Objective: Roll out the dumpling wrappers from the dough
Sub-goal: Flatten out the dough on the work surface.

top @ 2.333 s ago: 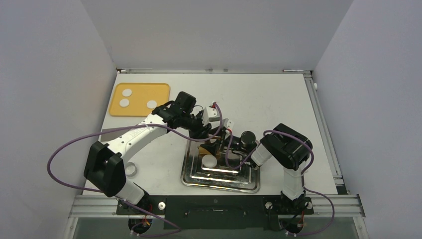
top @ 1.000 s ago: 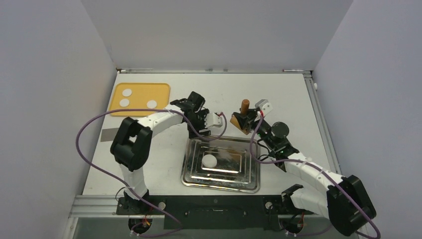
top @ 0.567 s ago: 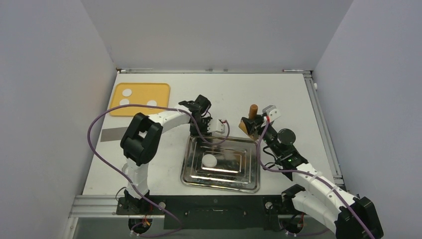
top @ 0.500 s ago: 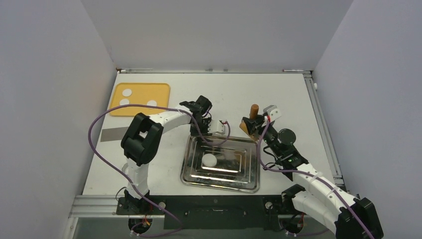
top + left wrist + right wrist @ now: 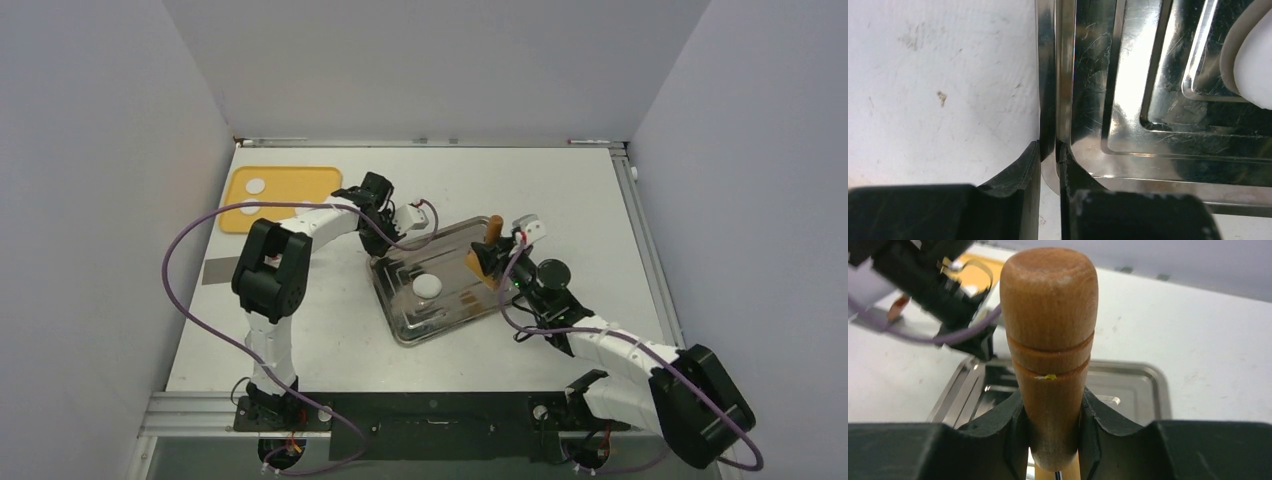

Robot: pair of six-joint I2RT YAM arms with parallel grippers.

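A shiny metal tray [image 5: 470, 300] lies skewed on the table, with one white round piece of dough [image 5: 428, 286] on it. My left gripper [image 5: 381, 250] is shut on the tray's rim [image 5: 1048, 100] at its far-left corner, one finger on each side of the thin edge [image 5: 1049, 150]. The dough [image 5: 1255, 60] shows at the right edge of the left wrist view. My right gripper [image 5: 495, 262] is shut on the wooden rolling pin [image 5: 492, 228], whose handle [image 5: 1049, 340] stands upright between the jaws [image 5: 1053, 425] above the tray [image 5: 1133, 385]. No flattened dumpling wrappers show.
A yellow board [image 5: 290, 185] lies at the far left with three white dough pieces [image 5: 256, 186] on it; my left arm crosses its near edge. A grey patch [image 5: 222, 270] lies left of the arm. Grey walls enclose the table.
My left gripper closed on the tray's far-left rim and dragged it, so the tray turned and slid away from me. My right gripper moved left with the rolling pin, over the tray.
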